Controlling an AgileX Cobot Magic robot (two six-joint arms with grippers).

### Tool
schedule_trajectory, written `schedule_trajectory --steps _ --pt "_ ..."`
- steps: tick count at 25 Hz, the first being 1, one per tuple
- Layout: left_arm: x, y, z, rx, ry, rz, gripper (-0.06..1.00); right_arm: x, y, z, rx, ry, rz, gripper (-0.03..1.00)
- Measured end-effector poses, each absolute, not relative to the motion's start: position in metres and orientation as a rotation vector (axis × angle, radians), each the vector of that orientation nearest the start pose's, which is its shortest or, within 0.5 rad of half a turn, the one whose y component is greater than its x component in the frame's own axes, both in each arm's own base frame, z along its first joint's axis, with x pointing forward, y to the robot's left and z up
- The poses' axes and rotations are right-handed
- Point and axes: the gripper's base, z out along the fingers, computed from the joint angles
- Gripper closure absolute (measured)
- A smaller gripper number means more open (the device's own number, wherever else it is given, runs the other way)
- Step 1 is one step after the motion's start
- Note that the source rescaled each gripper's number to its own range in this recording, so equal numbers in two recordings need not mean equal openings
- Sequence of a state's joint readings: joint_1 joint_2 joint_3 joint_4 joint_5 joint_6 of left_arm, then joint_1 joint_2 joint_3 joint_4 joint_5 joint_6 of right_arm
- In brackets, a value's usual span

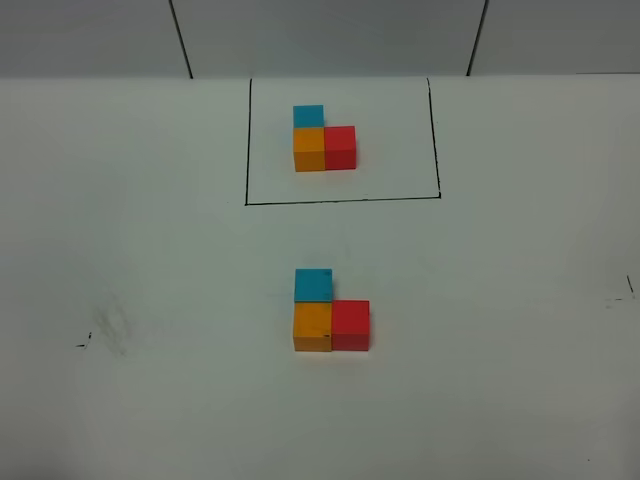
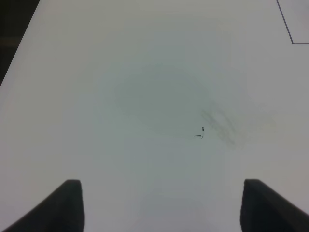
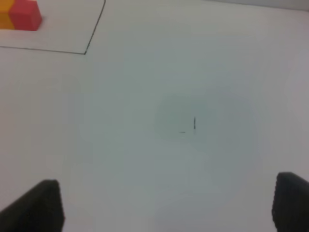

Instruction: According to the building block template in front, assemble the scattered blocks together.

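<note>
Your left gripper (image 2: 159, 208) hangs over bare counter (image 2: 145, 96) with its jaws wide apart and nothing between them; the right gripper (image 3: 164, 208) does the same on its side, jaws spread and empty. Neither shows in the high view, so both arms appear parked clear of the work, which reads as a rest pose, not an approach.

Out from there, the scattered blocks (image 1: 331, 311) sit near the middle of the counter, already pressed together: blue (image 1: 313, 284) behind orange (image 1: 312, 327), red (image 1: 351, 325) touching orange on its right. That L copies the template (image 1: 324, 139) farther back, inside its black frame (image 1: 340, 199), colour for colour. You can judge the assembly done, or at most needing a small squaring-up, since blue looks set a shade off orange's edge.

The counter is plain white and matte, with a faint grey smudge (image 1: 108, 328) and small pen ticks on the left and another tick (image 1: 629, 285) on the right. Behind it stand grey panels (image 1: 330, 35) with dark seams
</note>
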State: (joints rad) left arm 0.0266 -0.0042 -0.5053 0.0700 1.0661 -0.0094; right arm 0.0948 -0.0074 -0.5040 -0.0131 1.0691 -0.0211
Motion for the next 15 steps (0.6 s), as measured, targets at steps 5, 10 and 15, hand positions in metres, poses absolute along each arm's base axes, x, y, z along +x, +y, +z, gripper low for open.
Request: schedule_trajectory --steps 5,10,15 --pt "-0.0066 0.0054 0.2784 -0.041 2.039 0.094 0.27 -0.0067 -0.0016 0.2776 -0.118 2.038 0.031 0.11" --pt "-0.0066 0.0054 0.2784 -0.041 2.039 0.094 0.27 -0.0067 -0.0016 0.2776 -0.120 2.038 0.030 0.11" --pt "-0.0066 0.0054 0.2784 -0.041 2.039 0.094 0.27 -0.0068 -0.0006 0.2776 -0.115 2.038 0.041 0.11"
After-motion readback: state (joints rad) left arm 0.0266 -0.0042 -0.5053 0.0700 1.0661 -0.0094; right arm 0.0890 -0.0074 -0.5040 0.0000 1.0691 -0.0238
